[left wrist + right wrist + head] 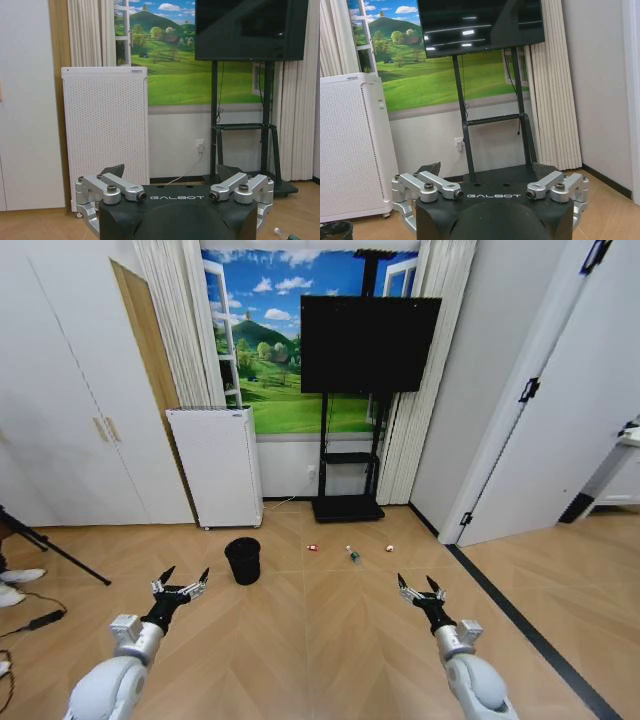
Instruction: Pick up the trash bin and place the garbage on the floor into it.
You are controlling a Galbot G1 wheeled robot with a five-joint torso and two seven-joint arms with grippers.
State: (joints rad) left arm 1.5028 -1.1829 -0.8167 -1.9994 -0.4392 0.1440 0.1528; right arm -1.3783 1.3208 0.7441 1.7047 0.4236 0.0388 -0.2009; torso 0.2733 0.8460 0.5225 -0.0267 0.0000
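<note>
1. Nearest the camera: left gripper (184,580) and right gripper (419,587), both raised out front the left one higher over bare floor (320,640), fingers spread apart, clamped on nothing. Probably a ready pose, held clear of the floor and empty ahead of the first reach.
2. Seen from each wrist, the same spread: dark fingertips wide apart on the left gripper (170,172) and on the right gripper (486,168), nothing between them.
3. Next out: trash bin (242,560), black, upright, mouth open upward, standing alone on the parquet. Ahead of the left gripper and slightly to its right, apart from it, no contact. Nearer to the left arm than to the right, so likely the left arm's to lift. Rim of the trash bin (335,231) also at the corner of the right wrist view.
4. A little farther, to the right of the bin: garbage in a loose row, red-and-white wrapper (312,548), green bottle (352,554) lying down, small red-and-white scrap (389,548). All well apart from both grippers, ahead of the right one and between the two arms. Not in the bin; task apparently not yet started.
5. Farthest: white perforated appliance (218,466) against the wall behind the bin, black screen on a stand (366,344), dark strip (520,620) running across the floor at right.
</note>
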